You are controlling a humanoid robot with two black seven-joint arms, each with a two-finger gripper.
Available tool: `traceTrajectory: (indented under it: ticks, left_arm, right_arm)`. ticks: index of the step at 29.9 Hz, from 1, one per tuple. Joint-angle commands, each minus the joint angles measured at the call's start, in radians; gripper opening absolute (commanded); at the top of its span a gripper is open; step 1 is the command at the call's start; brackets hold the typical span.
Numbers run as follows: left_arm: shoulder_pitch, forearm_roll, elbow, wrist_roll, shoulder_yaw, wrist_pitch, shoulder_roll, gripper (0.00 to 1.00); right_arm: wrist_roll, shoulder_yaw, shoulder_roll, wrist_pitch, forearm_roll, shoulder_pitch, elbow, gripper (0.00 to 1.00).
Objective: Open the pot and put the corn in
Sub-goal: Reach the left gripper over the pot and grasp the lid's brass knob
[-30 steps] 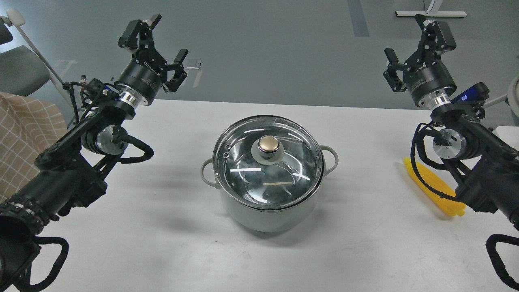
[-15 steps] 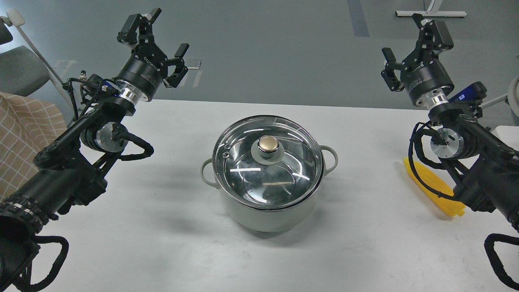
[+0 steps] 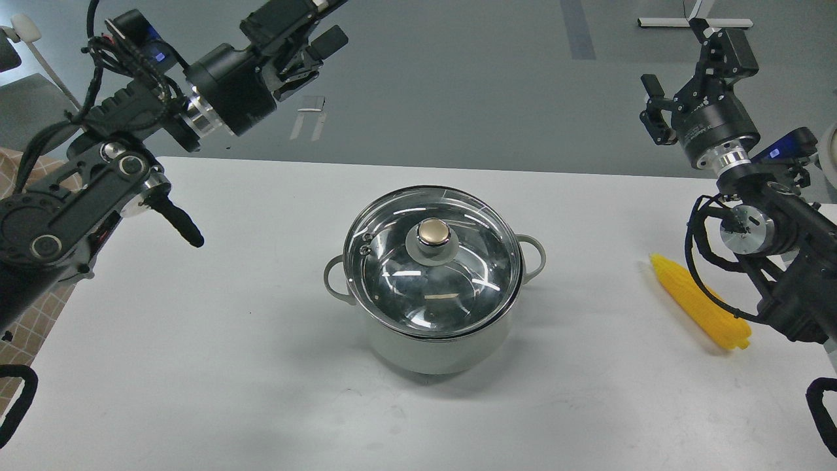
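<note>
The pale grey-green pot [image 3: 428,347] stands in the middle of the white table [image 3: 229,327]. Its glass lid [image 3: 458,281] with the gold knob [image 3: 433,233] lies on it. The yellow corn [image 3: 696,301] lies on the table at the right, partly behind my right arm's cable. My left gripper [image 3: 320,23] is raised high at the top edge, above and left of the pot, open and empty, its tips partly cut off by the edge. My right gripper [image 3: 686,65] is open and empty, held high beyond the table's far edge, above the corn.
A checked beige cloth [image 3: 26,320] hangs at the table's left edge, and a grey chair [image 3: 26,104] stands behind it. Grey floor lies beyond the far table edge. A white stand base [image 3: 693,23] is at the top right.
My left arm has swung up and to the right, so its gripper is now at the top edge. My right arm has shifted a little right, uncovering more of the corn.
</note>
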Motion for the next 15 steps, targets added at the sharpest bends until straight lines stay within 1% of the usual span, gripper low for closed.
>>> traceTrajectory:
  ticks: [1, 3, 7, 9, 11, 15]
  left_arm:
    - [-0.012, 0.255, -0.081, -0.002, 0.002, 0.002, -0.003, 0.98]
    - [-0.012, 0.465, -0.134, -0.008, 0.015, 0.002, -0.004, 0.98]
    - [-0.009, 0.746, -0.164, -0.028, 0.083, 0.008, -0.007, 0.98]
    - [-0.011, 0.934, -0.156, -0.046, 0.158, 0.078, -0.004, 0.98]
    - [-0.014, 0.942, -0.154, -0.055, 0.213, 0.111, -0.003, 0.98]
    - [-0.014, 0.942, -0.153, -0.064, 0.274, 0.119, -0.004, 0.98]
  right_arm:
    - [0.000, 0.000, -0.015, -0.003, 0.000, -0.008, 0.003, 1.00]
    - [0.000, 0.000, -0.028, -0.003, 0.000, -0.019, 0.019, 1.00]
    - [0.000, 0.000, -0.044, -0.005, 0.000, -0.029, 0.034, 1.00]
    - [0.000, 0.000, -0.047, -0.009, 0.000, -0.032, 0.040, 1.00]
    - [0.000, 0.001, -0.047, -0.014, 0.000, -0.037, 0.040, 1.00]
    - [0.000, 0.001, -0.045, -0.015, 0.000, -0.040, 0.045, 1.00]
